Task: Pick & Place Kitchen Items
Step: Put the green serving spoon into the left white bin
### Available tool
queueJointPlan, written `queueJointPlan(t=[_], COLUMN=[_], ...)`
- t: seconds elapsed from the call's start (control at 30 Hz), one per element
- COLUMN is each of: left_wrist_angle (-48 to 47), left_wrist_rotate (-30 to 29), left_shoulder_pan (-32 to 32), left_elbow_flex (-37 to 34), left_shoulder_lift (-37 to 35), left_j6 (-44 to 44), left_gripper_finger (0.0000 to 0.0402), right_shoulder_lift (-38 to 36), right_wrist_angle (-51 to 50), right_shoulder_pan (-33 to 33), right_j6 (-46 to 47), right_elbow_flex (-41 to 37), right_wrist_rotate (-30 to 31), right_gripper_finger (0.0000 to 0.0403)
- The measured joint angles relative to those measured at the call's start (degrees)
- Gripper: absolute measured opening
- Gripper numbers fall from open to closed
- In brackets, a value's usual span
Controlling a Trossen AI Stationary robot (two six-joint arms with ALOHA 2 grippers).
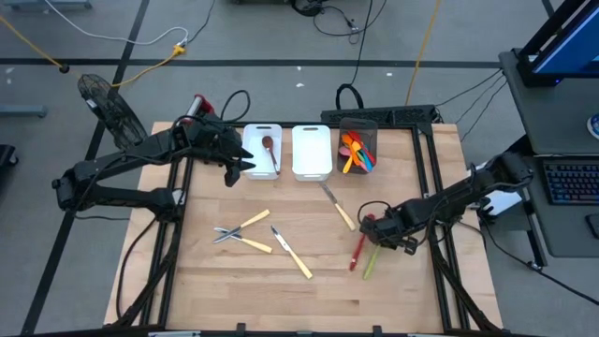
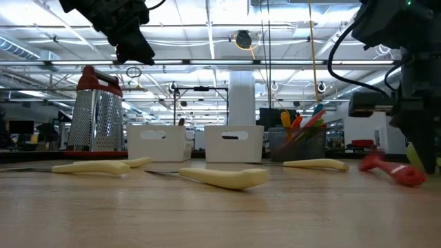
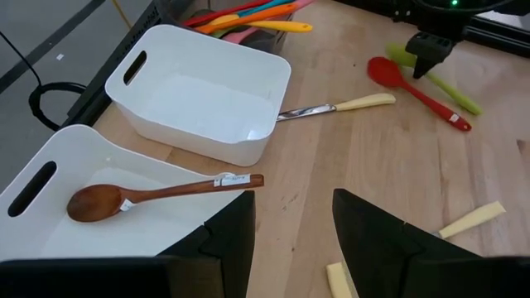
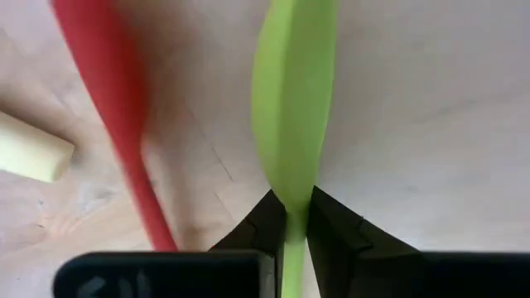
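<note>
A green spatula [image 1: 372, 262] lies beside a red spoon [image 1: 358, 248] at the table's right. My right gripper [image 1: 391, 236] is above them, pointing steeply down and shut on the green spatula [image 4: 294, 91]. The red spoon [image 4: 108, 83] rests flat on the wood. My left gripper [image 3: 291, 223] hangs open above the left white bin [image 1: 262, 150], touching nothing. In that bin a wooden spoon [image 3: 157, 194] rests with its handle end on the rim. My right gripper pinches the green spatula at its narrow neck [image 4: 291, 217], where the blade meets the handle, between its two fingers. The fingers come from above and lie across it. In the low view the spatula [image 2: 415, 155] sits tilted in the hold; whether its other end rests on the table, I cannot tell.
A second white bin [image 1: 311, 150] and a dark bin [image 1: 357, 150] of coloured utensils stand at the far edge, a box grater [image 2: 96, 110] at the far left. Yellow-handled metal pieces [image 1: 248, 234] lie mid-table, and a knife [image 1: 339, 208] lies near the bins.
</note>
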Motion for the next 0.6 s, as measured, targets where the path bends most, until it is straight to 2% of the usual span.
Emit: queueJointPlan(t=[0.43,0.6], left_wrist_angle=[0.39,0.44], left_wrist_rotate=[-0.01,-0.11], left_shoulder_pan=[0.00,-0.02], left_elbow_flex=[0.02,0.02], left_shoulder_lift=[0.00,0.00], left_j6=[-0.98,-2.53], left_gripper_finger=[0.0168,0.0168], right_shoulder_lift=[-6.71,-9.27], right_wrist_angle=[7.26,14.09], right_shoulder_pan=[-0.02,-0.02], right_j6=[-7.76,-8.94], right_elbow_flex=[0.07,0.13], right_wrist_rotate=[-0.20,1.43], right_gripper_finger=[0.0028,0.0028])
